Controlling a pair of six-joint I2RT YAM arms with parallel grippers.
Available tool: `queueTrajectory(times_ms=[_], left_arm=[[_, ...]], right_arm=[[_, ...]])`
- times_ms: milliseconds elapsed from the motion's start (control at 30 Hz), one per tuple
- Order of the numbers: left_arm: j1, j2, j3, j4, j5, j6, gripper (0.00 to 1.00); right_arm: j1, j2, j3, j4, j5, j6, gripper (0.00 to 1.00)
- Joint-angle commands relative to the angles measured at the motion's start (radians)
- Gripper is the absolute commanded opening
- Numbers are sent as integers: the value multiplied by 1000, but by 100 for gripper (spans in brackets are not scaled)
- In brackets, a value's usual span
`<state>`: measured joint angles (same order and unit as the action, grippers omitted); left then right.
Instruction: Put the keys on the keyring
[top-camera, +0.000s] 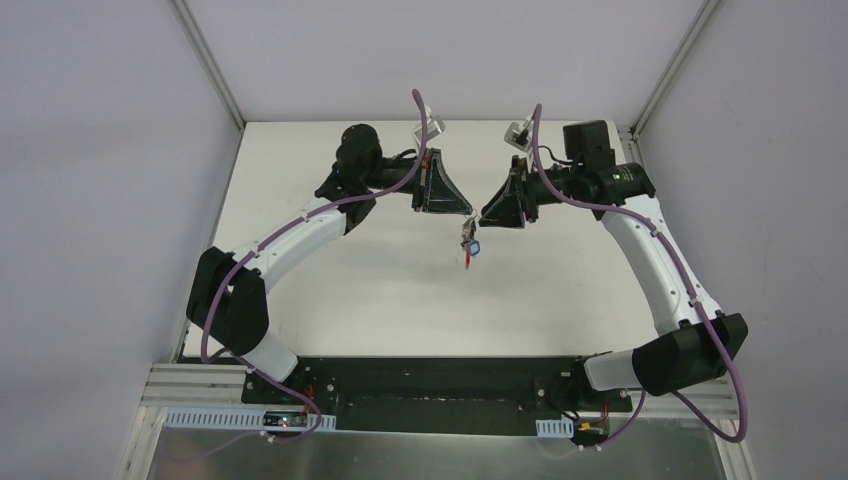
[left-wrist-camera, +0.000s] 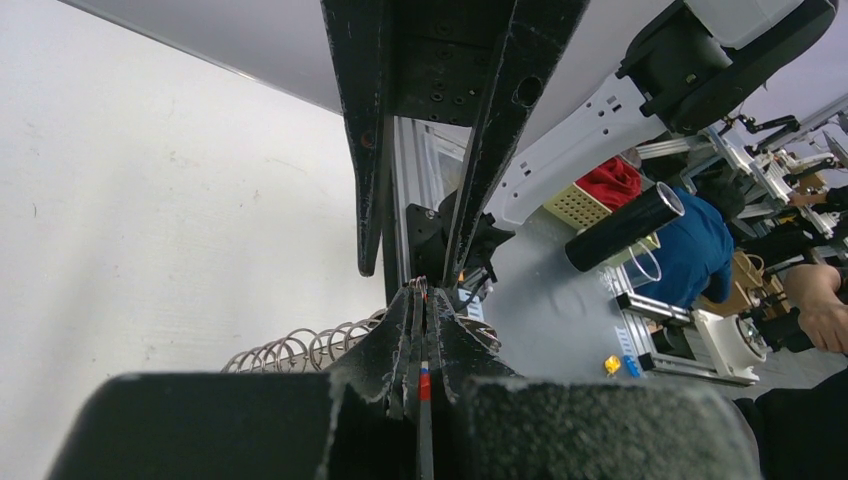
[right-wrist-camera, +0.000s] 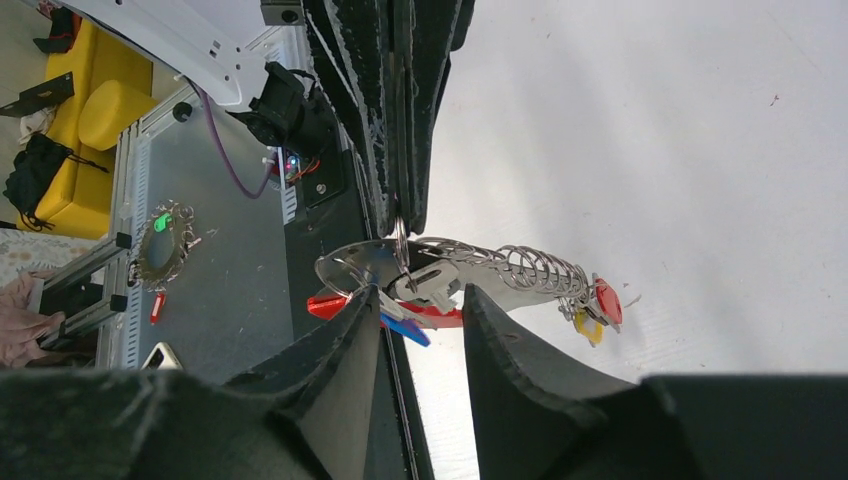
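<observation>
Above the middle of the white worktop (top-camera: 400, 300), both arms meet tip to tip, with the keyring (right-wrist-camera: 480, 268) hanging in the air between them, clear of the surface. Left hand (left-wrist-camera: 421, 300): fingers pressed together, pinching a thin metal edge at the top of the keyring; its own wrist view shows a sliver of red and blue in the seam between the pads. Right hand (right-wrist-camera: 420, 305): fingers parted, one on each side of the keyring's grey body, with a clear gap between them. Whether either pad touches the metal, cannot tell. The keyring lies roughly crosswise to the right hand's fingers. Its coil spring (right-wrist-camera: 540, 268) runs out past one finger, and its red arc section (right-wrist-camera: 440, 318) sits low in the gap. Keys on it: a red-headed key (right-wrist-camera: 606, 300) and a yellow-headed key (right-wrist-camera: 583, 325) dangle together at the far end of the spring, and a blue-headed key (right-wrist-camera: 410, 332) hangs just beside the red arc, partly hidden behind a finger. From the top view only a small blue and red cluster shows below the two hands.
</observation>
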<state>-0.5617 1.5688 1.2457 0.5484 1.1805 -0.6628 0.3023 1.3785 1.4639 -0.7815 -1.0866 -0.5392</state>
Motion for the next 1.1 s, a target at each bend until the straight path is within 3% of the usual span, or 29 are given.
queueTrajectory(times_ms=[0, 133, 267, 533, 833, 1067], left_arm=[[1, -15, -1, 82, 37, -12, 0], [0, -16, 0, 82, 37, -12, 0], [1, -15, 4, 82, 38, -12, 0], [1, -11, 10, 86, 33, -17, 0], [2, 3, 13, 149, 32, -72, 0], [1, 2, 5, 167, 28, -92, 0]], right_arm=[[-4, -16, 6, 49, -58, 7, 37], [2, 3, 1, 61, -89, 20, 29], [13, 11, -5, 66, -99, 22, 9], [30, -1, -48, 91, -95, 33, 0], [48, -4, -76, 125, -76, 64, 0], [31, -34, -44, 110, -57, 53, 25]])
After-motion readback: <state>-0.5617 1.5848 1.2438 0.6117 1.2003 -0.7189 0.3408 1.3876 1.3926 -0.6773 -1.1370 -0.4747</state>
